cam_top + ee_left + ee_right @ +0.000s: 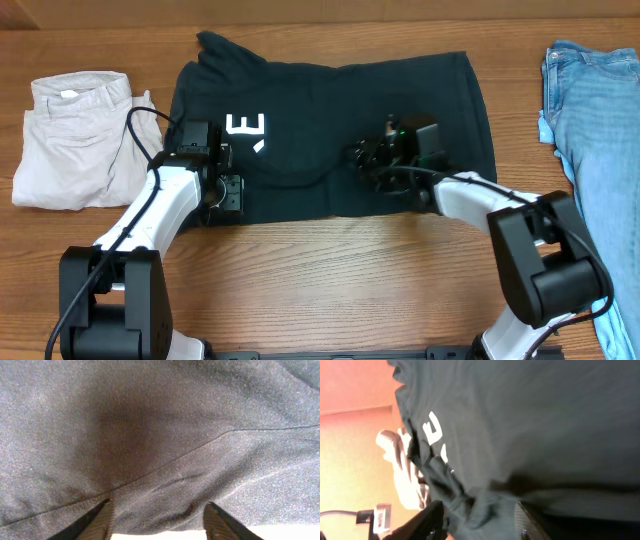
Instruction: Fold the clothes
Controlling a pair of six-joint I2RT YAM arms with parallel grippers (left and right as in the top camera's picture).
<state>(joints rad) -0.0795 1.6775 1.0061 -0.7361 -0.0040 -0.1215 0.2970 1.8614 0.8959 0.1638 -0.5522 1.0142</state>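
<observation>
Left claw [228,192] at near-left hem of T-shirt [330,95], fingers [97,522] spread apart over the cloth. Right claw [362,160] mid-shirt, cloth bunched between parted fingers [427,522]; gripped or loose, cannot tell. T-shirt flat across table [330,270] centre, white "E" showing. Beige trousers [70,140] at left, jeans [595,130] at right.

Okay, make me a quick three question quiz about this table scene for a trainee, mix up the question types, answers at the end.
1. True or false: the black T-shirt lies between the beige trousers and the jeans.
2. Which white letter shows on the shirt? A) E B) K C) N
3. Which arm reaches nearer the trousers?
Key: 1 true; 2 A; 3 the left arm.
</observation>
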